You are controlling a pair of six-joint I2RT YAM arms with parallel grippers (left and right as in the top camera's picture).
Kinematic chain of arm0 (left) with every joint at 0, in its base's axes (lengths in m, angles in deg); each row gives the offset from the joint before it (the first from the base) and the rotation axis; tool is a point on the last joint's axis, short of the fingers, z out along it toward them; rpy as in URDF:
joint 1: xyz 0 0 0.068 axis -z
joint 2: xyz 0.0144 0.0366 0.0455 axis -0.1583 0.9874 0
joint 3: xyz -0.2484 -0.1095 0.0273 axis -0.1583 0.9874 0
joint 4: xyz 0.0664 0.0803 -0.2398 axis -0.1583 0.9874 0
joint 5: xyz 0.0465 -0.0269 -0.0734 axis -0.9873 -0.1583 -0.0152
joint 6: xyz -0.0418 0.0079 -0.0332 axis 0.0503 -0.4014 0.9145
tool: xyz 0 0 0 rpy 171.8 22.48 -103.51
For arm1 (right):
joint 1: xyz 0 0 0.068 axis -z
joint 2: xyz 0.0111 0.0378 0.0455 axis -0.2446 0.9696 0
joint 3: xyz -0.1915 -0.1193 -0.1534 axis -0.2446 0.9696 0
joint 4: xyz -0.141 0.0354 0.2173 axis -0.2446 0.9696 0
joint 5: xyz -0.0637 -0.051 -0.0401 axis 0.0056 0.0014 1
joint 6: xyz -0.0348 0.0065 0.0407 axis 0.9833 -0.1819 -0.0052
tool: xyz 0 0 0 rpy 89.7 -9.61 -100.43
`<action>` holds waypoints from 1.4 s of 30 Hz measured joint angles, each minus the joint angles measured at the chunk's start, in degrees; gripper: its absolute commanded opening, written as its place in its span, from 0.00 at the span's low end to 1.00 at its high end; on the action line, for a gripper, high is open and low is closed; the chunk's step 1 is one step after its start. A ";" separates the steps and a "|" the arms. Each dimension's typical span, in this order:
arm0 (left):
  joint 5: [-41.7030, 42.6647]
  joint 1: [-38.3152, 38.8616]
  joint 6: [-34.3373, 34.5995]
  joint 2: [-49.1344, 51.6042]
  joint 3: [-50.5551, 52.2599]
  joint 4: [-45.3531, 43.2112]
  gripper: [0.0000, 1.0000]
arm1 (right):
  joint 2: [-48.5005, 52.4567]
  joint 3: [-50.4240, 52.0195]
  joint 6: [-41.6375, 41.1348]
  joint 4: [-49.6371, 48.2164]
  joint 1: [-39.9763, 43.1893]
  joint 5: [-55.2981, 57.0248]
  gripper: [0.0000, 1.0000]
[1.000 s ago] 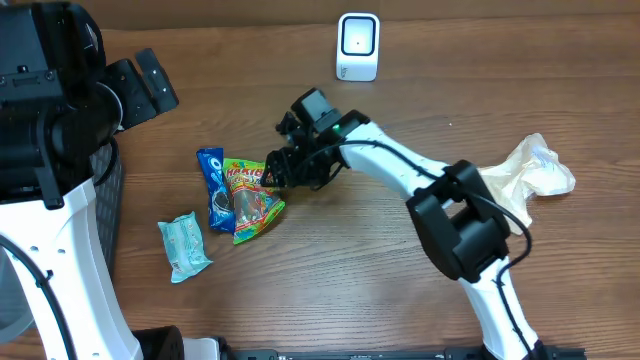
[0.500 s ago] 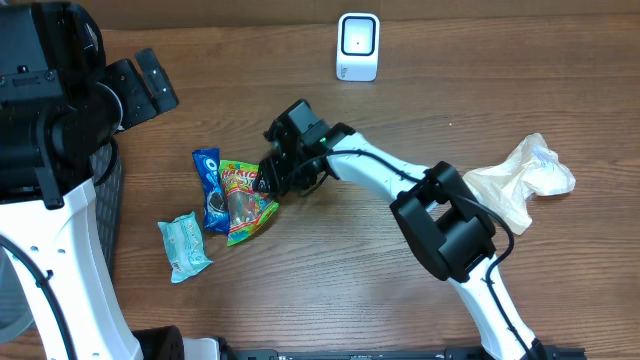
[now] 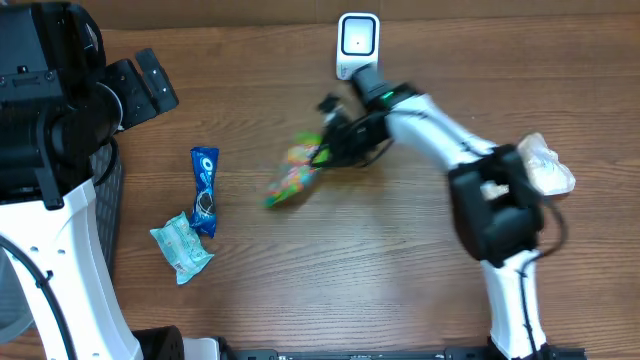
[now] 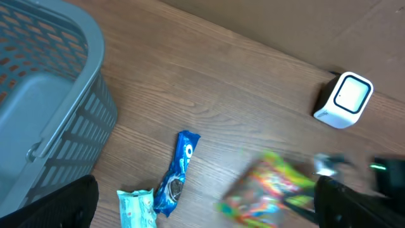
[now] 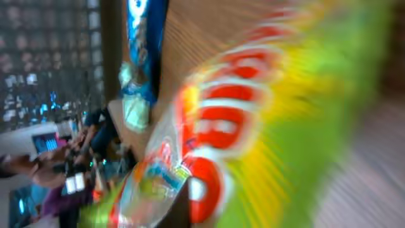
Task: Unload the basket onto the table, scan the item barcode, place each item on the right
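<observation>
A colourful candy bag (image 3: 293, 172) hangs blurred above the table, below and left of the white barcode scanner (image 3: 358, 45). My right gripper (image 3: 325, 150) is shut on the bag's upper right end. In the right wrist view the bag (image 5: 253, 126) fills most of the frame, red lettering on yellow and green. The left wrist view shows the same bag (image 4: 266, 190) low in the middle and the scanner (image 4: 343, 100) at the right. My left gripper (image 3: 148, 82) stands open at the far left, nothing between its fingers (image 4: 57, 206).
A blue cookie pack (image 3: 204, 190) and a teal packet (image 3: 180, 245) lie at the left. A grey basket (image 4: 44, 95) stands beyond them at the table's left edge. A crumpled pale plastic bag (image 3: 530, 175) lies at the right.
My right gripper shut on the candy bag, lifted it off the table and swung it right and back toward the scanner. The cookie pack and teal packet shifted slightly.
</observation>
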 measured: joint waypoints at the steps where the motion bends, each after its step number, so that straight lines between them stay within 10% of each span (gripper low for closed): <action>1: 0.00 0.00 0.00 0.00 0.00 -0.02 1.00 | -2.56 0.02 6.10 6.40 3.52 -1.09 0.04; 12: 0.00 0.00 0.00 0.00 0.00 0.00 1.00 | -7.89 -0.37 24.24 21.59 9.16 10.69 0.04; 26: 0.00 0.00 0.00 0.00 0.00 0.00 1.00 | -7.89 -1.75 6.93 19.17 9.16 21.49 0.04; 42: 0.00 0.00 0.00 0.00 0.00 0.00 1.00 | -8.00 -19.28 -2.58 49.64 6.21 42.97 0.04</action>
